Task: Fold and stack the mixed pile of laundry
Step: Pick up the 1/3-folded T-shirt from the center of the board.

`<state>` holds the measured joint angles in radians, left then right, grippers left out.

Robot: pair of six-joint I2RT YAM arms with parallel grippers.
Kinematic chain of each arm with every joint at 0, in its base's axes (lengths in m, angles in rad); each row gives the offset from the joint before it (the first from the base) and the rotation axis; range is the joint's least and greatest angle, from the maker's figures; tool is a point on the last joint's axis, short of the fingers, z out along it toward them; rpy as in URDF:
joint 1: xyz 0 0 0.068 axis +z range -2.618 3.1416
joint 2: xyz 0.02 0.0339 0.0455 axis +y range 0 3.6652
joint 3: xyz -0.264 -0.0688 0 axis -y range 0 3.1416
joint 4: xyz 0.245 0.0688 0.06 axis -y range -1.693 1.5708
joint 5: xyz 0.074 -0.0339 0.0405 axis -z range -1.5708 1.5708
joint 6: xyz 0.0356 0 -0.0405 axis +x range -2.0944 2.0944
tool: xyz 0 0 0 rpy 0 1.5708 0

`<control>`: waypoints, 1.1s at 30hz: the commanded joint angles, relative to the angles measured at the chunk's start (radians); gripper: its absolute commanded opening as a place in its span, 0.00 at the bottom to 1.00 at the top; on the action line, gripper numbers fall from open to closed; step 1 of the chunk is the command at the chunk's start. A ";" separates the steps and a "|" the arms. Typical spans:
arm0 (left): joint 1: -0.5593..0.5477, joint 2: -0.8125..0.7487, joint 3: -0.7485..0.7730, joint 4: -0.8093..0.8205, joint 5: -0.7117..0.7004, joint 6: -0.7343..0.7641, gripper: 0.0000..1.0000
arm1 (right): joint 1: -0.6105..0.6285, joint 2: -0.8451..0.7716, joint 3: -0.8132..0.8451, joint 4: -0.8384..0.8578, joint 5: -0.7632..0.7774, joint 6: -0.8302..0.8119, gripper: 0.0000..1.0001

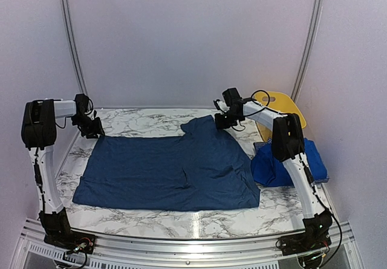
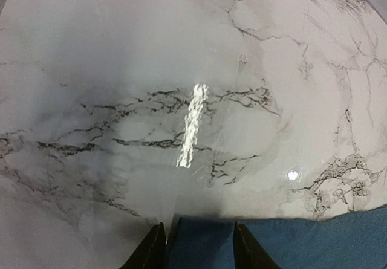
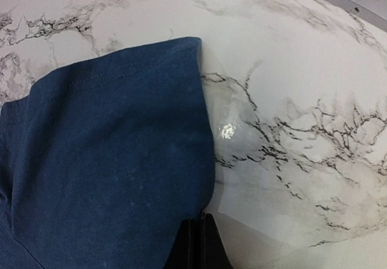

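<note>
- Top external view: the dark denim-blue garment [image 1: 175,166] lies spread nearly flat across the middle of the marble table [image 1: 145,220]. One far corner is peaked up towards the right arm.
- The bright royal-blue garment [image 1: 293,166] sits crumpled at the table's right edge, just beside the spread one and partly behind the right arm. The yellow tub [image 1: 293,104] stands beyond it at the far right corner.
- The right gripper [image 3: 196,222] is clenched, its fingers pressed together on the raised far-right corner of the denim-blue garment. The cloth runs straight up into the tips, so it looks pinched.
- The left gripper [image 2: 198,226] is at the garment's far-left corner. Its fingers stand apart, straddling the edge with blue cloth flat in the gap. I judge it released, not yet biting.
- Handling, as I judge it: the cloth is soft, light and limp, with no stiffness to carry a fold. It will sag between two holds and drag on the glossy marble, which gives little grip to keep the near edge in place.
- The best holds are the two far corners or the hem close to them, a thin pinch of one layer on each side. Both corners should rise evenly so the fold falls square.
- A grip on one side only risks skewing or bunching the garment.
</note>
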<state>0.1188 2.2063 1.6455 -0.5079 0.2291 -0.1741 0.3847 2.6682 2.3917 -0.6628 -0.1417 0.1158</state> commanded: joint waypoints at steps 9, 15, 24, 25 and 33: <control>0.004 0.060 0.070 -0.033 0.073 0.015 0.09 | -0.033 0.035 0.007 -0.035 -0.061 0.078 0.00; 0.004 0.039 0.047 -0.035 0.027 0.001 0.28 | -0.035 0.028 -0.001 -0.033 -0.073 0.086 0.00; 0.001 0.013 0.000 -0.047 -0.048 0.027 0.43 | -0.033 0.014 -0.021 -0.029 -0.069 0.086 0.00; 0.000 0.011 -0.010 -0.047 -0.051 0.032 0.42 | -0.033 0.014 -0.024 -0.029 -0.069 0.085 0.00; -0.025 0.028 -0.023 -0.046 -0.037 0.046 0.20 | -0.034 0.022 -0.023 -0.023 -0.061 0.085 0.00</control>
<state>0.1089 2.2215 1.6512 -0.4927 0.1986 -0.1436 0.3592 2.6686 2.3863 -0.6544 -0.2089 0.1905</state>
